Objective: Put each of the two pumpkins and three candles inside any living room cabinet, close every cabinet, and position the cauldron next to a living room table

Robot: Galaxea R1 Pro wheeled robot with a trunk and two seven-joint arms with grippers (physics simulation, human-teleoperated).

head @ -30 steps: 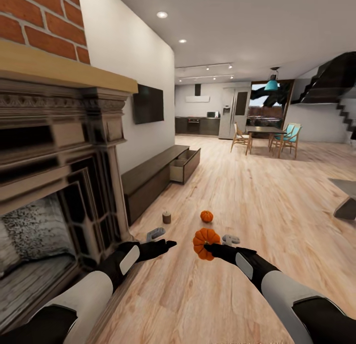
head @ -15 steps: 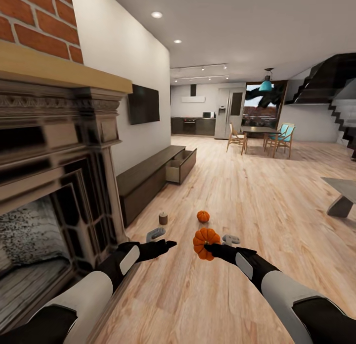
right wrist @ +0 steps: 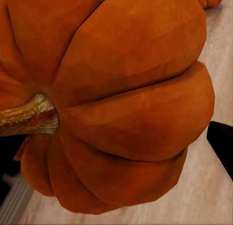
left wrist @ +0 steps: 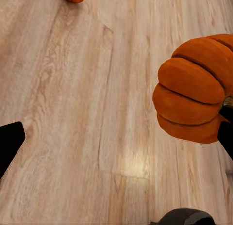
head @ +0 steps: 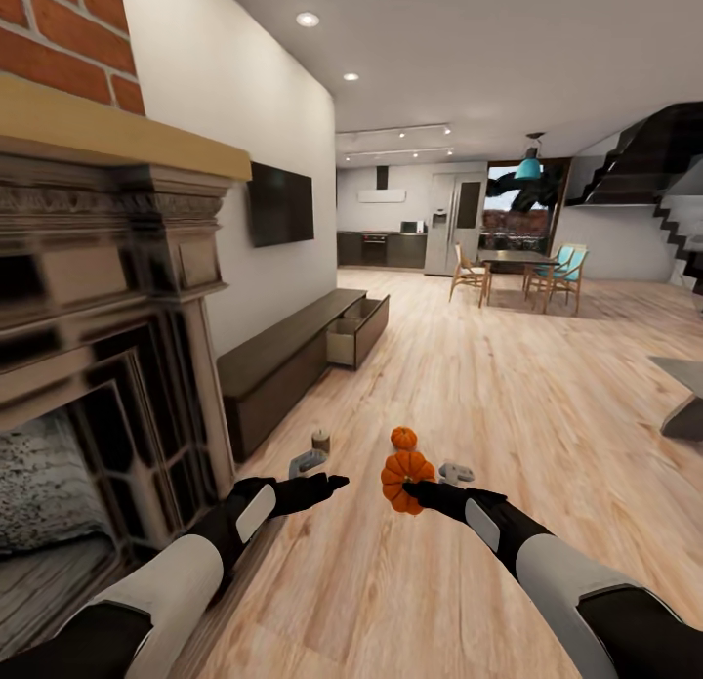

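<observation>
My right gripper [head: 422,482] is shut on a bright orange ribbed pumpkin [head: 402,472], held above the wood floor; its brown stem shows close up in the right wrist view [right wrist: 121,99]. A second, smaller pumpkin [head: 403,438] sits on the floor just beyond it. One stubby tan candle [head: 319,442] stands to its left, near the long dark cabinet [head: 283,352], whose far drawer [head: 356,333] is pulled open. My left gripper [head: 327,470] hangs open and empty beside the held pumpkin [left wrist: 194,89]. The table [head: 683,371] shows at the right edge. The cauldron is out of view.
A dark carved fireplace [head: 107,347] under a brick wall stands close on my left. A wall TV [head: 280,204] hangs above the cabinet. Far back are a dining table with chairs [head: 517,269], the kitchen and a staircase [head: 654,161]. Open wood floor stretches ahead.
The whole view has shifted as the robot moves: the floor pumpkin and the candle now sit closer to my grippers. Both arms keep their pose, with the pumpkin still held.
</observation>
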